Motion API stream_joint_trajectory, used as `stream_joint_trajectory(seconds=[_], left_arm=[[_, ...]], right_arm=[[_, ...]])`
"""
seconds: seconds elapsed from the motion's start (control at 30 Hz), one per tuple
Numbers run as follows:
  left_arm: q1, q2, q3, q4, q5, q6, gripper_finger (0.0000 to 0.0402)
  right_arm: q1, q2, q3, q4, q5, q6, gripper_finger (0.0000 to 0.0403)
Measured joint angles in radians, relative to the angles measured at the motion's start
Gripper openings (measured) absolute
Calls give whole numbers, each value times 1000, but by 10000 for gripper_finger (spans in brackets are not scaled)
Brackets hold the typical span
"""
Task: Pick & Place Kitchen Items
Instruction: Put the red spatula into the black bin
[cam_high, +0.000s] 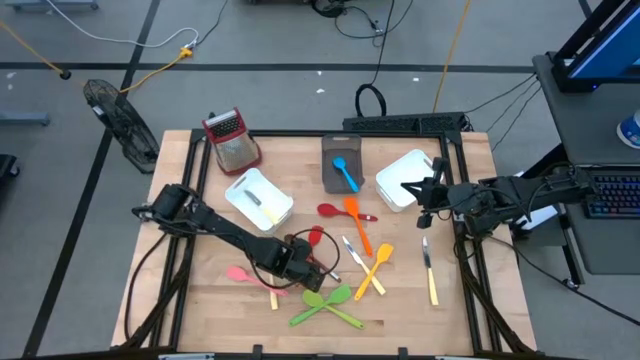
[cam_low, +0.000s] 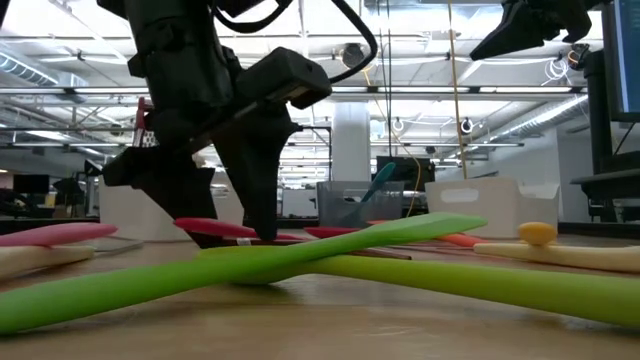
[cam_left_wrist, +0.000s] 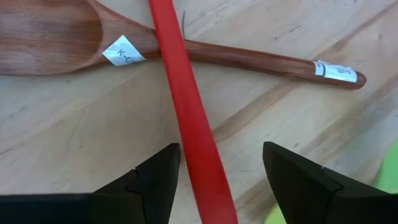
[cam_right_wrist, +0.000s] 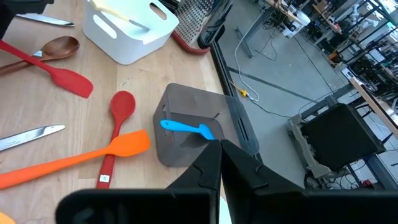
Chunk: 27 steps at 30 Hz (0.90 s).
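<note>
left gripper (cam_left_wrist: 221, 177) open | straddling red handle (cam_left_wrist: 186, 112) | crossing brown spoon (cam_left_wrist: 74, 37)

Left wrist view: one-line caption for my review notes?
Open left gripper straddles a red utensil handle that crosses over a brown wooden spoon on the table.

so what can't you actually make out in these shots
- Red spatula: left wrist view, its blade is cut off by the picture's edge; the left gripper straddles its handle, open.
- Brown spoon: bowl cropped, label too small to read.
- White bin: low view, contents hidden by its wall.
</note>
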<state>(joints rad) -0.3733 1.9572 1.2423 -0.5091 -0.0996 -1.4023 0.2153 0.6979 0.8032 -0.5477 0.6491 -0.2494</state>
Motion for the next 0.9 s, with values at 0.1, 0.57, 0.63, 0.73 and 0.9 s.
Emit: stream_joint_trajectory(seconds=[0.1, 0.57, 0.63, 0.73, 0.9], left_arm=[[4, 0, 0, -7, 1, 0, 239], [8, 2, -1, -35, 4, -29, 81], [7, 2, -1, -36, -1, -42, 59], [7, -5, -1, -46, -13, -51, 43], [7, -20, -2, -51, -43, -51, 61]], right_arm=[[0, 0, 0, -1, 0, 1, 4], [0, 0, 0, -1, 0, 1, 4], [0, 0, 0, -1, 0, 0, 4], [0, 0, 0, -1, 0, 1, 4], [0, 0, 0, -1, 0, 0, 4]])
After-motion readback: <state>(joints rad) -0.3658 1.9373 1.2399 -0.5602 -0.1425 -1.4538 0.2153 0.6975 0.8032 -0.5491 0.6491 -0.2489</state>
